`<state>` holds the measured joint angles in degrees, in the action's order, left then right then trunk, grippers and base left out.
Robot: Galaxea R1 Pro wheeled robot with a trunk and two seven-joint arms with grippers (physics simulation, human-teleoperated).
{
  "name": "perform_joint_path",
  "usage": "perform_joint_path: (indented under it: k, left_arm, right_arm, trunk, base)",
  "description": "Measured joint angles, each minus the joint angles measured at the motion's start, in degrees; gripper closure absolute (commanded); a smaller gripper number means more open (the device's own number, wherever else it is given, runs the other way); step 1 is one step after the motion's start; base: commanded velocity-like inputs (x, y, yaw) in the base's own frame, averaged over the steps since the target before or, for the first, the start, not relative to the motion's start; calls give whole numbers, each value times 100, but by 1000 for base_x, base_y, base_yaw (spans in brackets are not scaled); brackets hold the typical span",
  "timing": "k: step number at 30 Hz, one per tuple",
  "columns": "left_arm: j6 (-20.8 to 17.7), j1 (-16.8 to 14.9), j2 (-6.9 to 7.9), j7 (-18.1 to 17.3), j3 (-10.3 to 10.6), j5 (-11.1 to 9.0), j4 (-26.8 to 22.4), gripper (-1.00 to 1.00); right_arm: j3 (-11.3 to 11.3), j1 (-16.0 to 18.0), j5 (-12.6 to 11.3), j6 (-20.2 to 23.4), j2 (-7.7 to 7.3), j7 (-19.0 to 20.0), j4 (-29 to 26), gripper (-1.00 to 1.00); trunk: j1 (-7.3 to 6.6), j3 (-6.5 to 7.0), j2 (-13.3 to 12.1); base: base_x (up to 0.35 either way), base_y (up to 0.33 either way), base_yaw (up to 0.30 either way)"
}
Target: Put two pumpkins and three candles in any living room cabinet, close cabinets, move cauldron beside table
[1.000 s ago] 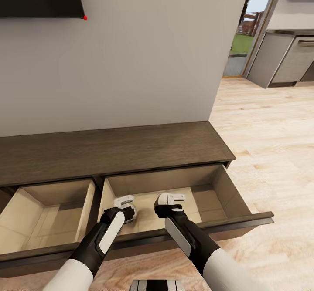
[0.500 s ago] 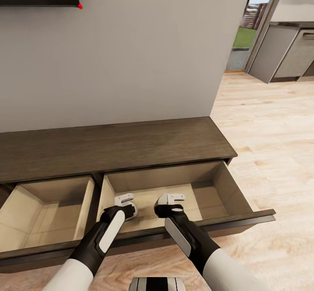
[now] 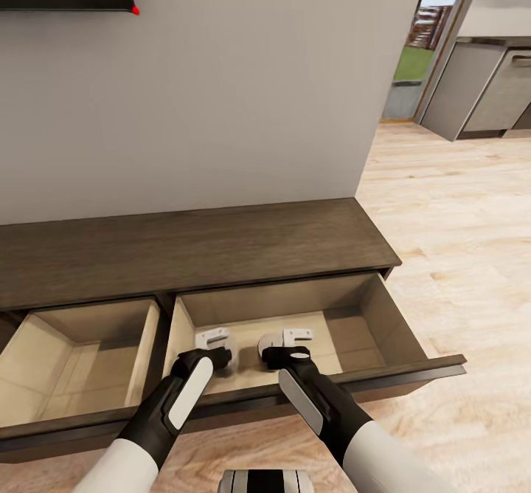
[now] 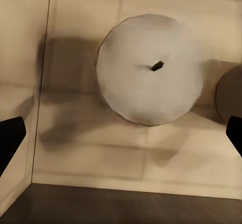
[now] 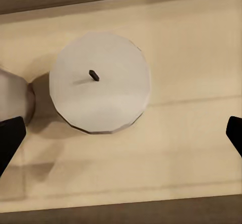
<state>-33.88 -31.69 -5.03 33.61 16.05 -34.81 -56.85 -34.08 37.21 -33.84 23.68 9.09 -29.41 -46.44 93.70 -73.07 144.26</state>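
Head view: cabinet [image 3: 192, 246], long, low, dark-brown wood grain with a flat top, its long axis running left to right across the middle of the frame against a grey wall [image 3: 243, 87]; two drawers pulled out toward the camera, pale beige inside. Left drawer [image 3: 74, 364] sits at lower left, right drawer [image 3: 346, 316] at lower centre. Left gripper [image 3: 215, 341] and right gripper [image 3: 289, 339] both hang over the near part of the right drawer, black fingers pointing down into it. Left wrist view: candle [image 4: 151, 75], a squat off-white faceted cylinder seen from straight above, standing upright on the drawer floor in the upper centre of the frame, a short dark wick at its middle; the rounded edge of a second candle [image 4: 231, 93] lies just beside it at the right margin. The left gripper's dark fingertips [image 4: 10, 138] sit at the two side edges, spread wide and holding nothing. Right wrist view: another upright candle [image 5: 100, 89], same pale faceted form and dark wick, left of centre, a neighbouring candle's edge [image 5: 12, 100] close against it at the left margin; the right gripper's fingertips [image 5: 10, 138] are likewise wide apart and empty.
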Motion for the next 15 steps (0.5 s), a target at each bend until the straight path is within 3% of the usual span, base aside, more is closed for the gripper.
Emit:
perform_joint_path:
  k: [6, 15]
  left_arm:
    - [-1, 0, 0, -6, -3, -5, -31, -100]
    - [-45, -1, -5, -17, -26, -70, -38, -100]
  right_arm:
    - [0, 0, 0, 1, 0, 0, 2, -100]
    - [4, 0, -16, 47, -2, -6, -8, -100]
  trunk:
    - [0, 0, 0]
    - [-24, 199, -12]
  base:
    - [0, 0, 0]
    - [0, 0, 0]
